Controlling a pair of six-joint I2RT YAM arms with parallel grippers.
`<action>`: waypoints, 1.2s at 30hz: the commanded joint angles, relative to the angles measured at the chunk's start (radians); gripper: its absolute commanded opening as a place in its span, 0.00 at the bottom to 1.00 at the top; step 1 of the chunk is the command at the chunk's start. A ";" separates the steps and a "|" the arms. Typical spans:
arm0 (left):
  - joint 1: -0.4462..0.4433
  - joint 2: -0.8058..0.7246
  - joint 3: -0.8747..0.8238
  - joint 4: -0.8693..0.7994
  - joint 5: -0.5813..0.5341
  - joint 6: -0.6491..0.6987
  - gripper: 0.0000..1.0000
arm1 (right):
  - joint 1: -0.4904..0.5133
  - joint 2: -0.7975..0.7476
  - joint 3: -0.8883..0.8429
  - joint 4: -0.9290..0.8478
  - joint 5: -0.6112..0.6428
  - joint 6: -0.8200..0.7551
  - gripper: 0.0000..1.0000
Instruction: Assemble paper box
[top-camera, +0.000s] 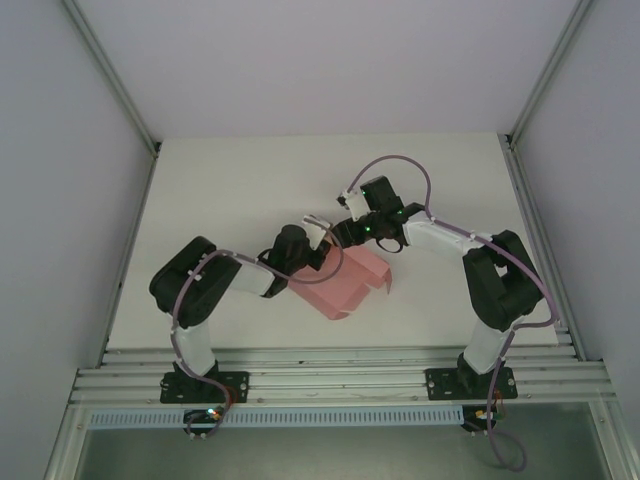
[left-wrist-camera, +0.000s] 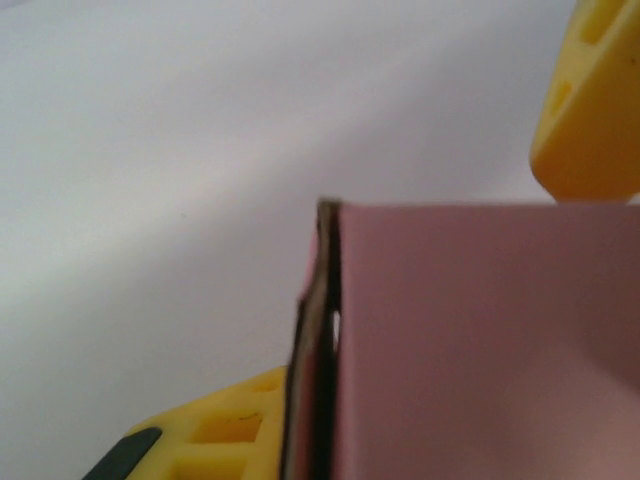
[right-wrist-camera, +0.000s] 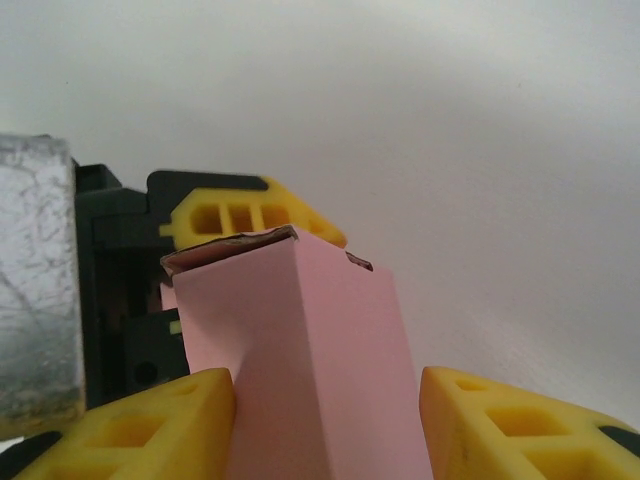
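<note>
**Both grippers at the pink box, mid-table**

The paper box (top-camera: 345, 285) is only partly folded, its near side and flaps still spread open on the white table (top-camera: 250, 180). It lies right under the two tool heads, which meet over its far end.

R gripper (right-wrist-camera: 328, 375): the box runs straight out btwn its yellow fingers (right-wrist-camera: 160, 425) and past the tips. Card looks to be touching the inner face of each finger, so I'd call it clamped across the box's width. At the box's end beyond the tips, the top flap edge lifts a bit and shows a dark underside.

L gripper (left-wrist-camera: 410, 270): jaws apart, one finger (left-wrist-camera: 590, 110) above the box's top edge, the other low, next to a corner seam that gapes slightly. Can't tell if they're pressing the card or just straddling it.

Seen from the R wrist, one L finger pokes out just behind the box's far end.
</note>
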 joint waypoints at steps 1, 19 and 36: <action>-0.013 0.030 0.025 0.046 -0.004 0.040 0.22 | 0.003 0.045 -0.042 -0.099 0.035 0.007 0.52; -0.024 -0.105 0.042 -0.171 -0.350 -0.027 0.00 | -0.075 -0.191 -0.035 -0.091 0.257 0.058 0.99; -0.018 -0.233 0.078 -0.384 -0.491 -0.158 0.00 | -0.125 -0.343 -0.138 -0.144 0.278 0.048 1.00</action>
